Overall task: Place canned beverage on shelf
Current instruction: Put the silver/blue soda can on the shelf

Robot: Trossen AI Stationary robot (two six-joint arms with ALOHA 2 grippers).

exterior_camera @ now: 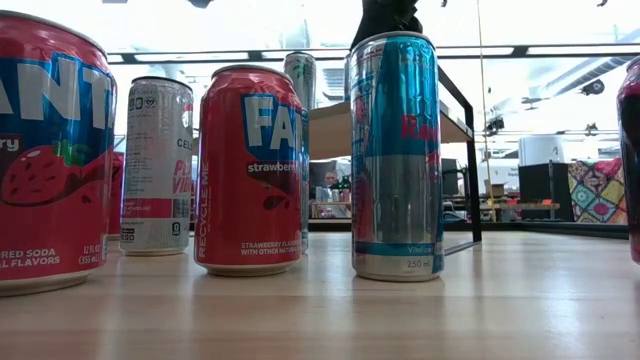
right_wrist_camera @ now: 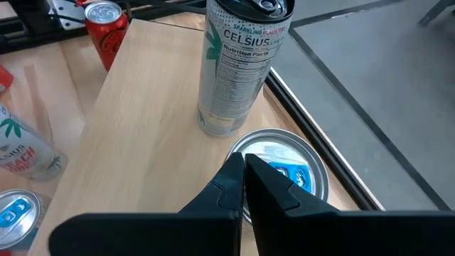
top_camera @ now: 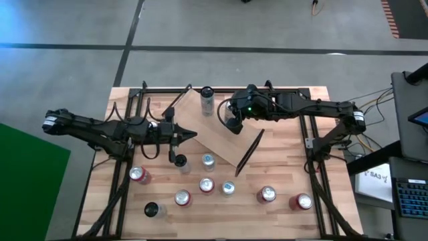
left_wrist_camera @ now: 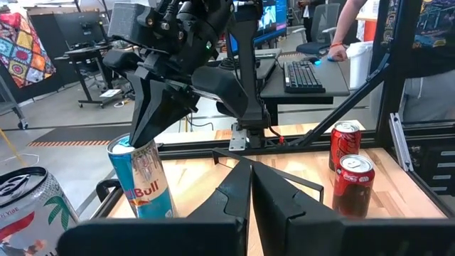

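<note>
The right gripper (right_wrist_camera: 244, 174) is clenched shut with nothing between its fingers, hanging just above the top of a blue and silver Red Bull can (right_wrist_camera: 279, 171); whether the fingertips actually touch the lid is hard to say. In the left wrist view the same dark fingers reach down onto the can's rim (left_wrist_camera: 142, 178). That can seems to stand on the shelf (top_camera: 227, 134), a light-wood plank with a black frame at each short end, lying askew across the middle of the table. On the plank's far end stands a silver Celsius can (right_wrist_camera: 245, 60), upright, near the Red Bull can but apart from it.

The left gripper (top_camera: 194, 134) is also closed and empty, hovering over the table at the shelf's left side.

Nearer the front edge stand more cans, all upright: red Fanta strawberry cans (exterior_camera: 248, 170), another Celsius can (exterior_camera: 157, 165), and two red cans (top_camera: 284, 198) toward the right
</note>
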